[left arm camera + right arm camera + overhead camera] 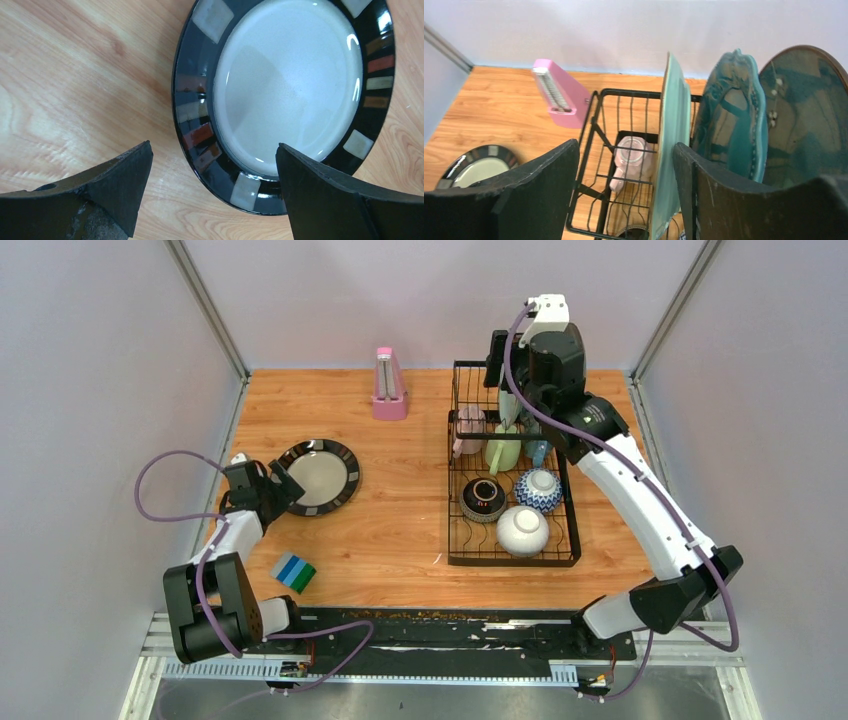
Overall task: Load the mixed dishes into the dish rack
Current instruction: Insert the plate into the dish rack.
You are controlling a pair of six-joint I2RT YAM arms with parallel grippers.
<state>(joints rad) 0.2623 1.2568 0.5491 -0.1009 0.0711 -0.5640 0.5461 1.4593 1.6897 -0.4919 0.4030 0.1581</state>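
Black-and-white arms [640, 492], purple cables [138, 492], black fingers [120, 185].

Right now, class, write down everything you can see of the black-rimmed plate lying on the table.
The plate is round, glossy, ceramic-looking: a pale grey well inside a black rim set with white, red and tan blocks. It lies flat, face up and empty, on the wooden table, left of the dish rack. The left arm's open fingers sit at its edge; contact is unclear.
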